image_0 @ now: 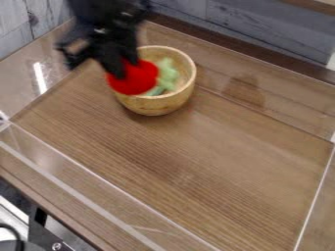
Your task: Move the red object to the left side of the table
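The red object (129,80), a small round soft toy fruit, hangs just above the table (222,167) at the left rim of the wooden bowl. My black gripper (121,65) comes down on it from above and is shut on it. Motion blur smears the arm. The fruit's leafy tip shows to its right, in front of the bowl's opening.
A wooden bowl (173,96) stands at the back centre with a pale green item (165,76) inside. Low clear acrylic walls (26,137) edge the tabletop on all sides. A clear triangular stand sits behind the arm at the back left.
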Available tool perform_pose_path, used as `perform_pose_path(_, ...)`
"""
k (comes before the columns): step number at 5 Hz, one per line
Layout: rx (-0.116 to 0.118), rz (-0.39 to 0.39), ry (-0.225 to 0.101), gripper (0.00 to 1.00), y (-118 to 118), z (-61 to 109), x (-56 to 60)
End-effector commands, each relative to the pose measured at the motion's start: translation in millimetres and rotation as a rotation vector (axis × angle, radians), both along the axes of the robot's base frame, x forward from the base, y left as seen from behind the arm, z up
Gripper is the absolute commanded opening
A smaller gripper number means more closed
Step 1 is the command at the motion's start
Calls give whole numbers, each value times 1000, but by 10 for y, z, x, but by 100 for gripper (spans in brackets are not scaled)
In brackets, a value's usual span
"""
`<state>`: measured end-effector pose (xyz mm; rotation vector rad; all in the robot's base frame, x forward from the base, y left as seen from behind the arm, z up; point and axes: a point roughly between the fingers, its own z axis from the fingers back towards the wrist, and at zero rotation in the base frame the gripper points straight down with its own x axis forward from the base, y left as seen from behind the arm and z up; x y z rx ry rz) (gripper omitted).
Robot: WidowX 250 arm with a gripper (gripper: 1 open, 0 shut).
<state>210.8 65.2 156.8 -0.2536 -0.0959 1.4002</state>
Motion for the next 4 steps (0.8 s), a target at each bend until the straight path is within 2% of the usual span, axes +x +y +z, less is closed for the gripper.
perform_pose_path(1, 32, -6, -56, 0, 343, 170, -81)
perform_pose_path(2, 47, 41, -51, 0, 605, 180, -45)
perform_pose_path(3, 60, 70, -34, 0, 746, 183, 9)
perform_pose_path(4, 68, 38, -16, 0, 830, 29, 66)
